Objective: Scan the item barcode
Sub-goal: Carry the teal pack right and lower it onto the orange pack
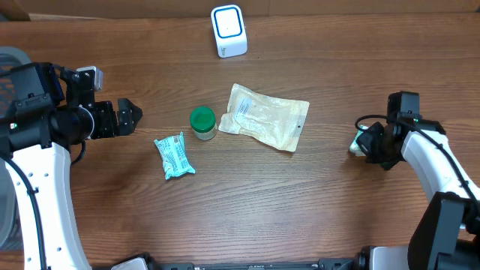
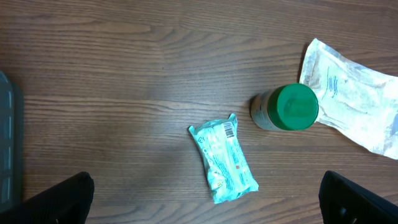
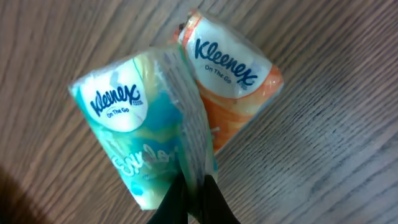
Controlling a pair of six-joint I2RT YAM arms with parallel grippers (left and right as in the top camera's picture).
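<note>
My right gripper [image 3: 193, 186] is shut on the clear wrap of a twin Kleenex tissue pack, whose teal half [image 3: 134, 143] and orange half [image 3: 233, 87] hang just over the wood. In the overhead view that right gripper [image 1: 366, 142] sits at the table's right side, with a bit of the tissue pack [image 1: 353, 144] showing at its tip. No barcode shows on the pack. The white and blue scanner [image 1: 229, 30] stands at the far middle edge. My left gripper [image 1: 129, 116] is open at the left, holding nothing.
A teal snack packet [image 2: 224, 160] with a barcode on its upper end lies on the table below my open left fingers [image 2: 68, 196]. Beside it stand a green-lidded jar [image 1: 202, 121] and a flat white pouch [image 1: 268, 116]. A grey bin edge [image 1: 9, 56] is at far left.
</note>
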